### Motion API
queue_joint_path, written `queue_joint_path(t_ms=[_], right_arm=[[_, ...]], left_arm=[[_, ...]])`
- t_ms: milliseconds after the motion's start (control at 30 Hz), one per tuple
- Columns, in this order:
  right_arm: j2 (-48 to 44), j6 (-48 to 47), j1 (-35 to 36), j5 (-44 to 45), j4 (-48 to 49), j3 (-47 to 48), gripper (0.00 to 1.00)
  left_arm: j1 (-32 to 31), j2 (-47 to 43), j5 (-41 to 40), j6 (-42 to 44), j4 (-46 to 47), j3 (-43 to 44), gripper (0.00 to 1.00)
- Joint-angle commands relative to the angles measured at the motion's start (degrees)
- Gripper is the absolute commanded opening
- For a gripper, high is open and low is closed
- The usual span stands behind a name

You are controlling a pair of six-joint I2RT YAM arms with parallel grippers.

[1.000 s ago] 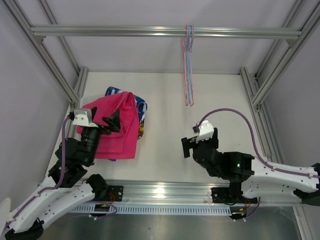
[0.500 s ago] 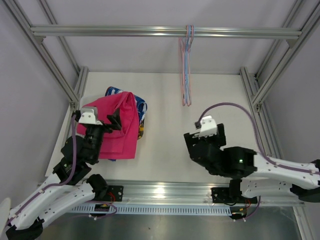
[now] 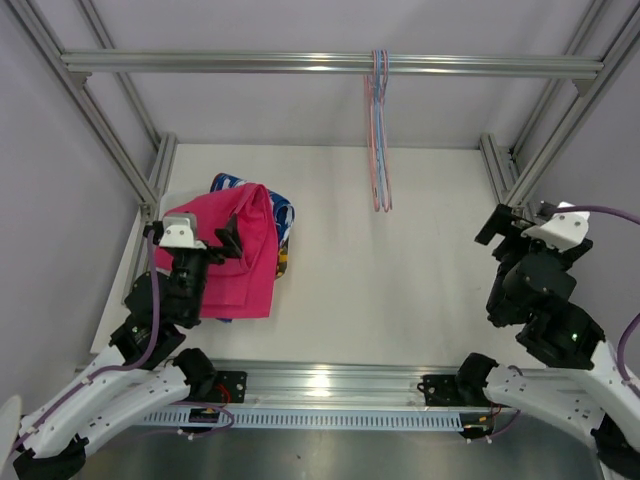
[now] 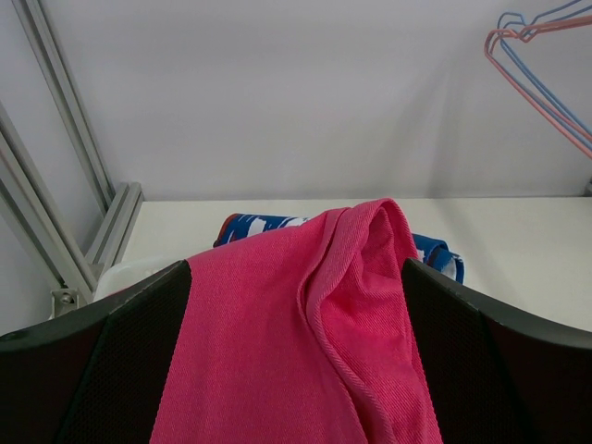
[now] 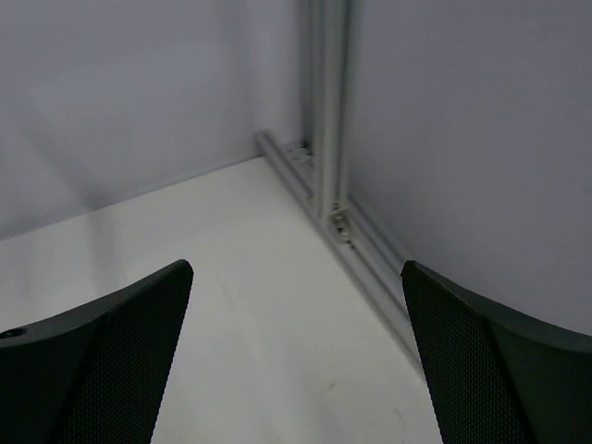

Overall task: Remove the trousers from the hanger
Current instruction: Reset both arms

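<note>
The trousers lie in a pile at the table's left. A plain magenta pink pair (image 3: 240, 255) is on top, and a blue-red-white patterned pair (image 3: 226, 183) pokes out behind it. The hangers (image 3: 378, 140), thin pink and blue wire, dangle bare from the top rail. My left gripper (image 3: 212, 238) hovers open over the pile's near side. In the left wrist view the pink cloth (image 4: 296, 324) fills the gap between the wide-apart fingers (image 4: 120, 361), which do not pinch it. My right gripper (image 3: 508, 218) is open and holds nothing, far right by the frame.
Aluminium frame rails (image 3: 510, 180) run along the table's edges, and a cross rail (image 3: 250, 63) spans overhead. The right wrist view shows bare table (image 5: 231, 259) and a corner post (image 5: 328, 111) just ahead. A bit of orange cloth (image 3: 283, 262) peeks out at the pile's right edge.
My right arm has swung from the table's middle out to the right frame, turning its gripper toward the corner. The left gripper stayed about where it was over the pile. The hangers sway a little.
</note>
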Motion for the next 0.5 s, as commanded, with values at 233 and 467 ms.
queue_joint_path(t_ms=[233, 467], right_arm=[[6.5, 0.8, -21.2, -3.8, 3.7, -3.9, 0.99], [13.9, 21.0, -24.4, -11.3, -15.1, -0.2, 0.99]], left_arm=[[0.4, -1.4, -1.3, 2.0, 4.5, -1.6, 1.0], [0.7, -1.9, -0.9, 1.4, 4.8, -1.8, 0.99]])
